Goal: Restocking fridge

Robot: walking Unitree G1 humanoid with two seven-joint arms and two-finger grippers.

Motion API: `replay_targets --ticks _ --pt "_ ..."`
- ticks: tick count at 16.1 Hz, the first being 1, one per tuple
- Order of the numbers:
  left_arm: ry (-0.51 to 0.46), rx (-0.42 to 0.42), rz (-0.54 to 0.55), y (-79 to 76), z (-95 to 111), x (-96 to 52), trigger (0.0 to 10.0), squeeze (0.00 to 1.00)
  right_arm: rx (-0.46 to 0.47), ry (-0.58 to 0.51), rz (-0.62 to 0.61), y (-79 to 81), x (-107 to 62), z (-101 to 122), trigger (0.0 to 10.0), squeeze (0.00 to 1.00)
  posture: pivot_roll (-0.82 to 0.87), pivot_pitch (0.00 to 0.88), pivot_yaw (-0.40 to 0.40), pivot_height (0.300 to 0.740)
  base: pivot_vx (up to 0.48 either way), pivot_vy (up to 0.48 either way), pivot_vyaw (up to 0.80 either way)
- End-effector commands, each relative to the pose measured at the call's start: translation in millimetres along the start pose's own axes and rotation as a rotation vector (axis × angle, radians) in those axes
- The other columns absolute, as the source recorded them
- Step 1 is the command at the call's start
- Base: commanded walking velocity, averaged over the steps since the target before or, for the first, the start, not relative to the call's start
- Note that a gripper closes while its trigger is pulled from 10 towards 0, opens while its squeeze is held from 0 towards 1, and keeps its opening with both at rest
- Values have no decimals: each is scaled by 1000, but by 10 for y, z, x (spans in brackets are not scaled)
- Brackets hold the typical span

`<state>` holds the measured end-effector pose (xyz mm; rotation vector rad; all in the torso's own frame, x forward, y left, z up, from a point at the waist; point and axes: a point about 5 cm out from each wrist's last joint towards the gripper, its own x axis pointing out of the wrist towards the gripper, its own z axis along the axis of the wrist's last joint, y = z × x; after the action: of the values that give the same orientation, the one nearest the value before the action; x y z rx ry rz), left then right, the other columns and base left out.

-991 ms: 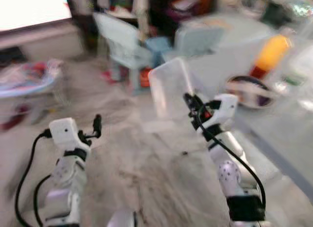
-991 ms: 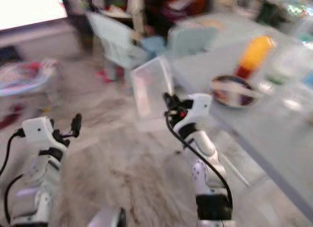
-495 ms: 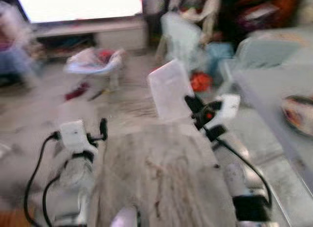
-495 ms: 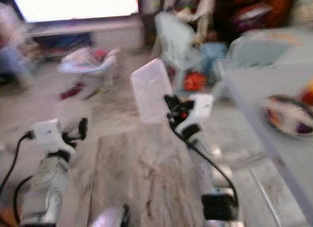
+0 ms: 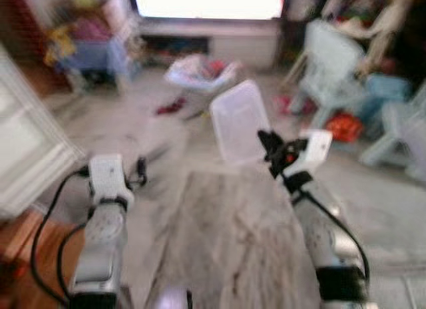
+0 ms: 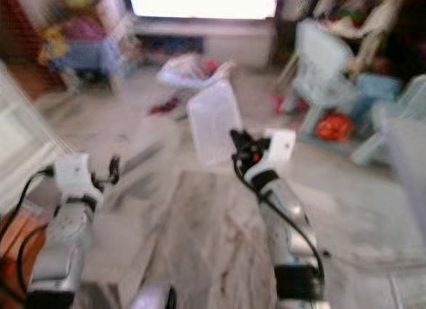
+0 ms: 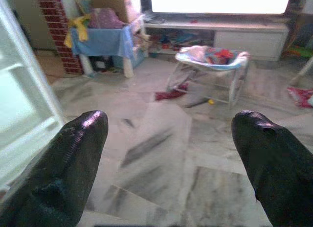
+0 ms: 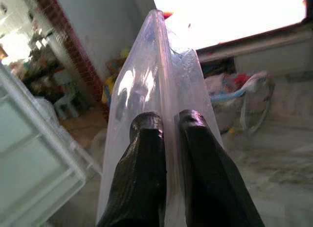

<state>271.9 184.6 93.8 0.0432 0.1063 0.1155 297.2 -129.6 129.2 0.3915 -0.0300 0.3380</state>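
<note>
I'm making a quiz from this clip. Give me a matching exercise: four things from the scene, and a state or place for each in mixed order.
Things:
1. right gripper
2. left gripper
3. clear plastic container
4. baby bouncer

States or places:
A. open, holding nothing
B. standing on the marble floor by the TV stand
C. shut on a thin wall
D. held up off the floor

Pairs: 1-C, 2-A, 3-D, 4-B

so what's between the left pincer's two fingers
Nothing held: in the left wrist view the left pincer stands open, with bare marble floor beyond and a baby bouncer farther off.
</note>
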Motion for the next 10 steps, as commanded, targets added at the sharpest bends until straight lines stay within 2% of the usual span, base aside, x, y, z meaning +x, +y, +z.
replay_targets --ticks 1,5,6,8,10 --pt "4 20 -32 -53 -3 31 10000 0 -6 -22 -19 -6 -17 16 10000 0 78 34 55 740 0 0 800" --pt "4 59 -60 -110 2 99 10000 0 -15 -10 -36 -14 -81 -30 10000 0 53 38 42 740 0 0 800" --pt "18 51 -14 -77 -16 113 10000 0 -13 12 -17 -5 -72 -68 10000 0 58 42 28 740 0 0 800" --pt "16 65 -2 -58 -9 115 10000 0 -17 28 19 36 -39 -87 10000 0 66 58 12 740 0 0 800" --pt "15 74 18 -12 -27 50 10000 0 -20 37 47 85 -7 -97 10000 0 89 83 -12 740 0 0 800"
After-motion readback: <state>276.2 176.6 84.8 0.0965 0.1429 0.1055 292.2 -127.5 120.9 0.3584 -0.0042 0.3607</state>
